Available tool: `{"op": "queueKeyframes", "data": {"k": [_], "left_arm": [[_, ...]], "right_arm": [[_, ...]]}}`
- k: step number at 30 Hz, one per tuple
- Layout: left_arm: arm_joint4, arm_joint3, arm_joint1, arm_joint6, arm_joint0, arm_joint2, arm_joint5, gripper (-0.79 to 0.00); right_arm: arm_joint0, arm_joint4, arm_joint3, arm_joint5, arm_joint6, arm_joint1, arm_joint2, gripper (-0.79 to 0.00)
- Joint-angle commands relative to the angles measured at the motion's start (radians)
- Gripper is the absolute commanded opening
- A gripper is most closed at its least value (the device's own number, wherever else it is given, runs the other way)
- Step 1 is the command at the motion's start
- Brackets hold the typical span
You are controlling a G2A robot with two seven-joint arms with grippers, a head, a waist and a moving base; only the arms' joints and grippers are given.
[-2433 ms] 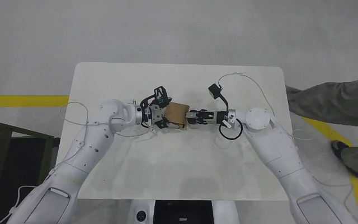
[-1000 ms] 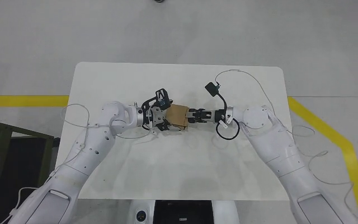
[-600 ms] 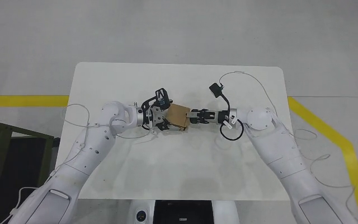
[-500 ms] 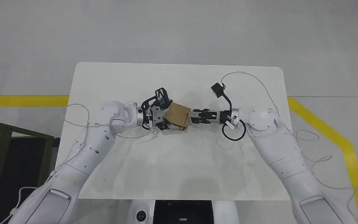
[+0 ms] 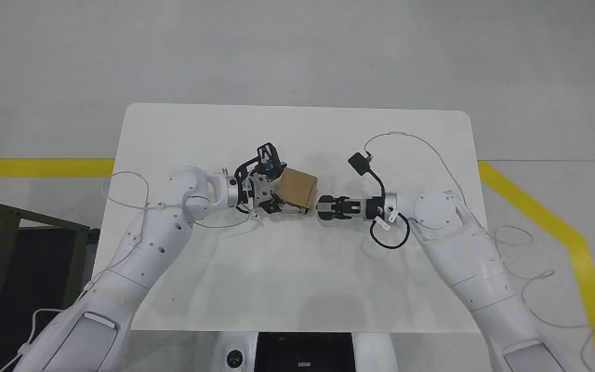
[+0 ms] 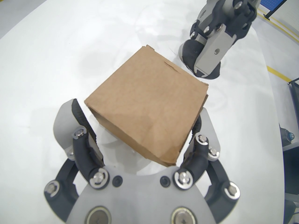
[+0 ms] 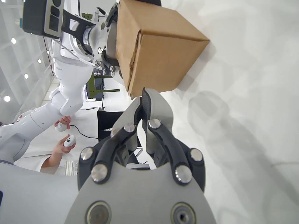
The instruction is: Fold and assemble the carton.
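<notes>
The carton (image 5: 296, 191) stood on the white table (image 5: 307, 279), near its middle, with one brown face up. It lay between the fingers (image 6: 78, 117) of the left gripper (image 6: 139, 109), which were spread wide on both sides of it. The carton sat a little turned in this opening. One pad touched the carton's side wall. The tip of the other finger was just beside a corner, and farther back a strip of table showed between this pad and the cardboard. Whether that tip really touched the corner, I cannot tell.

The right gripper (image 7: 142, 94) was at the opposite end of the carton. Its fingers (image 7: 154, 108) were pressed together into one narrow point. This point stood just beside the lower corner of the carton's end face — very near, but a thin gap was visible in the left wrist view. A seam ran down that end face and gaped slightly.

In the top view the left arm came in from the left side of the table, bent at the elbow, with the forearm low over the surface and the wrist pointing toward the robot's right. The right arm came in from the other side, also bent, with its forearm almost level and pointing toward the robot's left — so the two grippers faced each other, with the carton between them.
</notes>
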Motion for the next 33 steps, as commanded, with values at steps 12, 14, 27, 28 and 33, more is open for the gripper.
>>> {"op": "queueKeyframes", "data": {"k": [12,14,27,28,33], "left_arm": [[0.002,0.008,-0.003,0.001,-0.004,0.007,-0.011,0.000],[0.002,0.009,-0.004,0.001,-0.005,0.007,-0.012,0.000],[0.000,0.012,-0.003,-0.007,-0.004,0.003,-0.014,0.000],[-0.001,0.012,-0.002,-0.007,-0.003,0.000,-0.012,0.000],[-0.019,0.002,0.006,-0.010,0.012,-0.027,-0.007,0.000]], "right_arm": [[0.054,-0.014,0.017,0.000,-0.040,-0.021,-0.064,-0.785],[0.059,-0.013,0.022,-0.002,-0.043,-0.023,-0.071,-0.785],[0.071,0.002,0.047,-0.021,-0.049,-0.029,-0.078,-0.785],[0.070,0.005,0.046,-0.026,-0.047,-0.027,-0.072,-0.785],[0.045,0.020,0.029,-0.073,-0.040,-0.015,-0.033,-0.785]]}}
